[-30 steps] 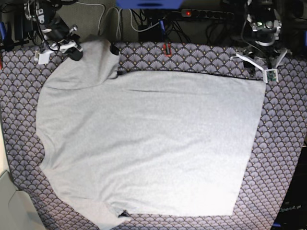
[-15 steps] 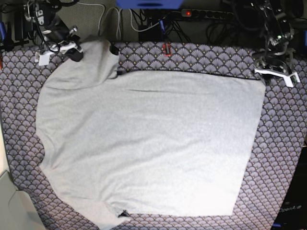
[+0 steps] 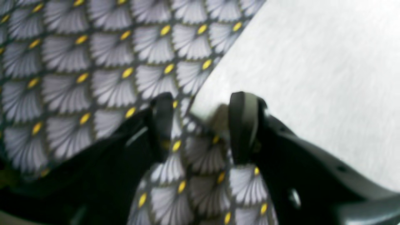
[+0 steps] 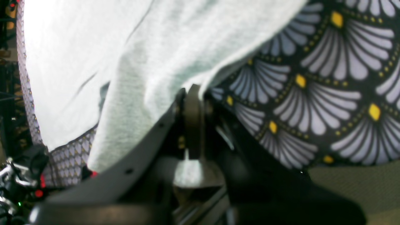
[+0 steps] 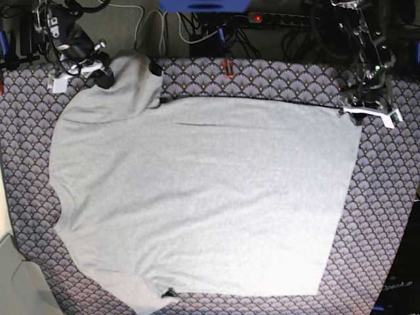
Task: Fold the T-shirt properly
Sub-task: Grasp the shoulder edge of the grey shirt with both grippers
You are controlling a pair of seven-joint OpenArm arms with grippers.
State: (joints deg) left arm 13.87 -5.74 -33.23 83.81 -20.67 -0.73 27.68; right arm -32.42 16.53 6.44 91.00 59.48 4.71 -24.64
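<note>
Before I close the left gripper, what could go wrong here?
1. The open left gripper straddles the T-shirt corner with tablecloth beneath; closing might pinch the cloth too, or miss the hem.
2. The right gripper is shut on only the sleeve's edge, so a pull could slip it free.
3. Lifting unevenly may wrinkle the flat body.
</note>
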